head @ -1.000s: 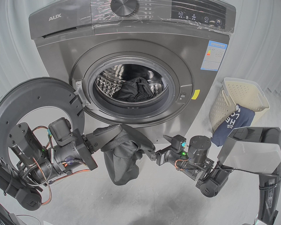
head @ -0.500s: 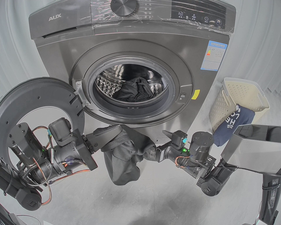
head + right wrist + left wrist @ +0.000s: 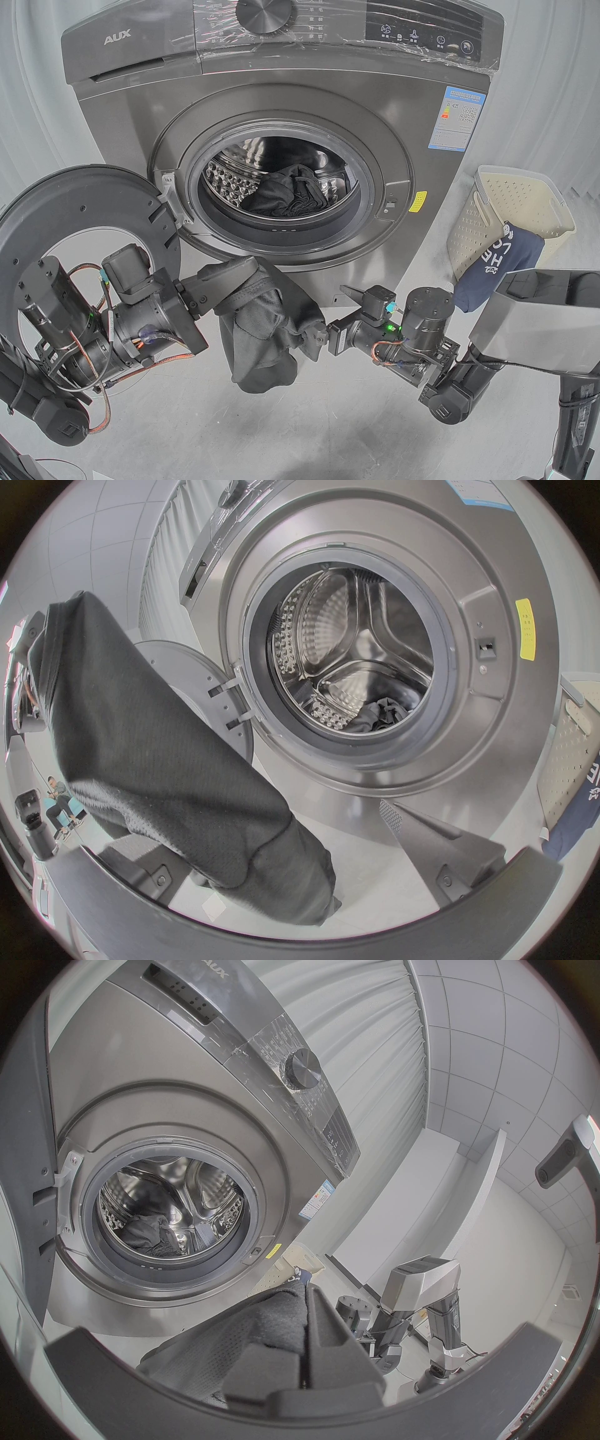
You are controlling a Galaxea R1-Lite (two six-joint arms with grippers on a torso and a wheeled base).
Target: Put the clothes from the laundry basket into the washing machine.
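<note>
A dark grey garment hangs in front of the washing machine, just below its open drum mouth. My left gripper is shut on the garment's top edge, and the left wrist view shows the cloth pinched there. From the right, my right gripper presses into the garment's side with its jaws open. One finger is bare and the other is under the cloth. Black clothes lie inside the drum. A navy garment hangs over the cream laundry basket.
The round machine door stands swung open on the left, right behind my left arm. The basket leans by the machine's right front corner. Bare grey floor lies below the hanging garment.
My right gripper has moved left into the garment's side, where the cloth now hides one of its fingertips. The left arm has moved slightly, shifting the garment a little.
</note>
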